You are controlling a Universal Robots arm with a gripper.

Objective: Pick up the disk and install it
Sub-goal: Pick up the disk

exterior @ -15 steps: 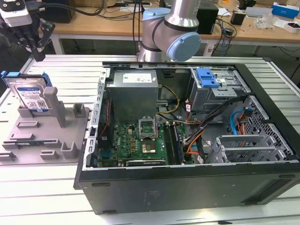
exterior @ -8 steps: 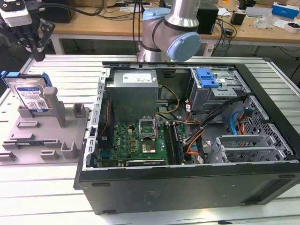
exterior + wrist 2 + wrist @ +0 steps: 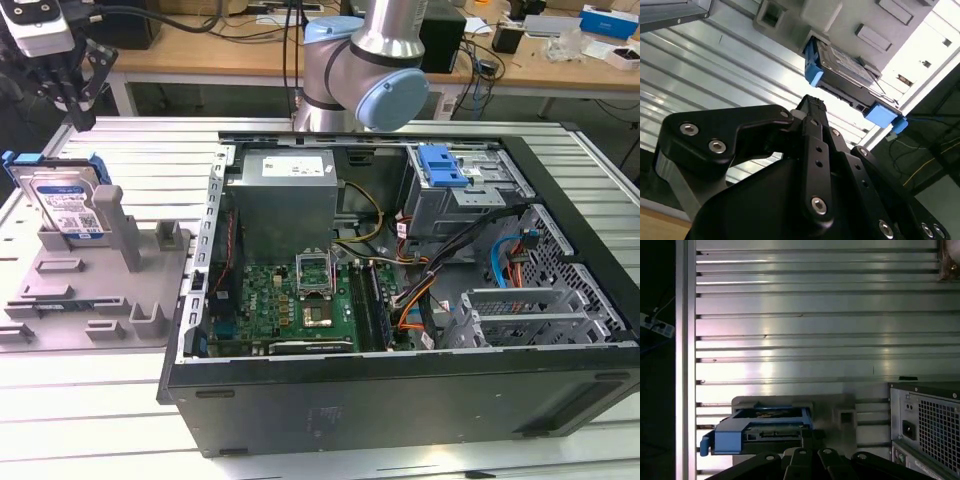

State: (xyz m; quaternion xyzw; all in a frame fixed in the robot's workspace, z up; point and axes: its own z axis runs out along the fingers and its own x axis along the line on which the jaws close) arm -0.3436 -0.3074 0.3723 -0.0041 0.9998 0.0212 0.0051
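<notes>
The slatted table bears one disk, one fixture, one computer.

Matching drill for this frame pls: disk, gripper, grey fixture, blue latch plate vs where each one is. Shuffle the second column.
1. disk
2. gripper
3. grey fixture
4. blue latch plate

A. inside the open computer case
B. on the slatted table, on the exterior view's left of the case
C. standing on edge in the fixture
D. above the disk, apart from it

Pairs: 1-C, 2-D, 3-B, 4-A.
</notes>
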